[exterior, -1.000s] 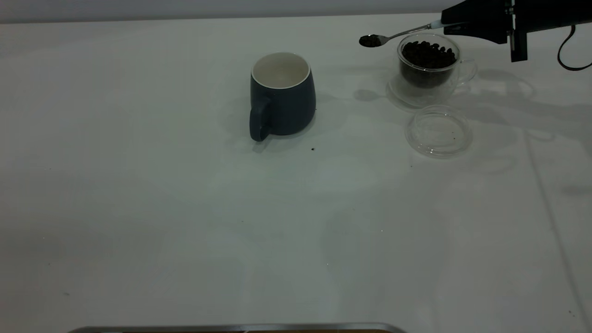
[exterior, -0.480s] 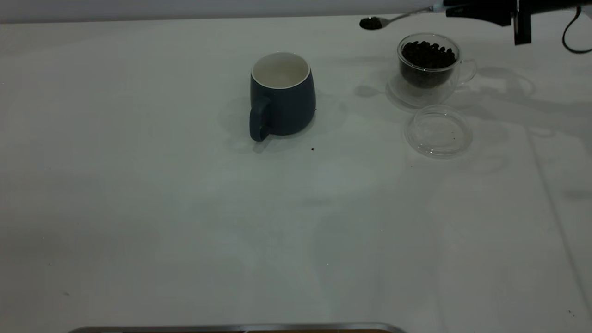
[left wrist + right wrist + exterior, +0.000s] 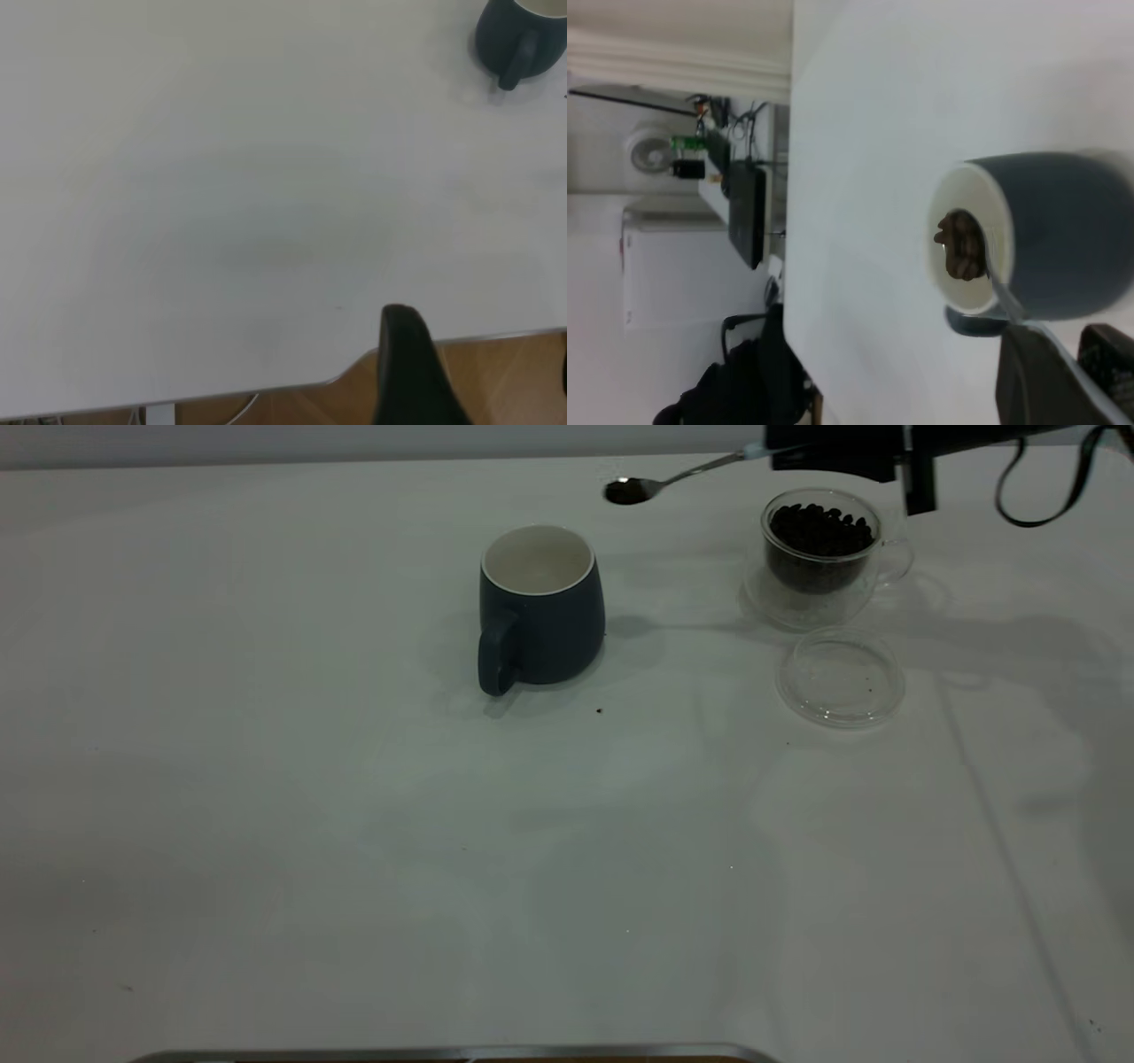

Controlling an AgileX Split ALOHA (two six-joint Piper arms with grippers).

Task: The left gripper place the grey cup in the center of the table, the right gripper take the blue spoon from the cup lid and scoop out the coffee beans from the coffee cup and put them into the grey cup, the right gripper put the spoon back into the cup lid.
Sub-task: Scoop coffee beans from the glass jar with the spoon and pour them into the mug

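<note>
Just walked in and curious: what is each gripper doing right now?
Left gripper: parked off the table edge, open and empty.
Right gripper: closed on the bean-loaded blue-handled metal spoon.

White table (image 3: 354,850) carries grey cup (image 3: 541,607), glass coffee cup (image 3: 819,558), cup lid (image 3: 840,677)

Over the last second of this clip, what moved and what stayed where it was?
The right gripper, shut on the blue spoon, rose clear of the coffee cup and then carried the loaded spoon leftward toward the grey cup; its bowl now hangs just short of that cup, to its right. Nothing was let go. The grey cup, coffee cup and cup lid stayed put.
</note>
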